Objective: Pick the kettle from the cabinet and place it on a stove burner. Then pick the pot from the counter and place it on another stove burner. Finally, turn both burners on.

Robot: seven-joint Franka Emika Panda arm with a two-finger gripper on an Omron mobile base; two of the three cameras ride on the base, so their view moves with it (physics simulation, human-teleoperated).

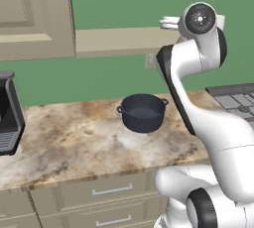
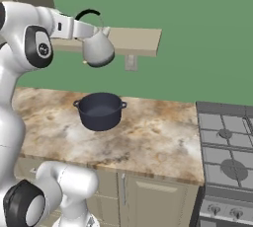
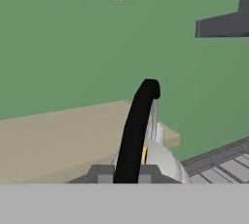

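My gripper [image 2: 93, 26] is shut on the thin black handle [image 3: 138, 125] of the silver-grey kettle [image 2: 98, 48]. The kettle hangs in the air just in front of the cabinet's beige shelf board [image 2: 141, 41], well above the counter [image 2: 153, 139]. In the hand view the handle rises between the fingers of the gripper [image 3: 127, 172], with the kettle's body [image 3: 164, 158] below it. The dark navy pot [image 1: 143, 113] [image 2: 100, 111] stands upright on the counter [image 1: 74, 142], almost straight below the kettle. The stove [image 2: 225, 157] with its grey grates lies to the right.
A cabinet door [image 1: 30, 14] hangs at the upper left beside the shelf [image 1: 119, 38]. A dark appliance [image 1: 7, 115] stands at the counter's left end. Beige drawers [image 1: 111, 190] with metal handles run under the counter. The stove's knobs [image 2: 225, 211] line its front.
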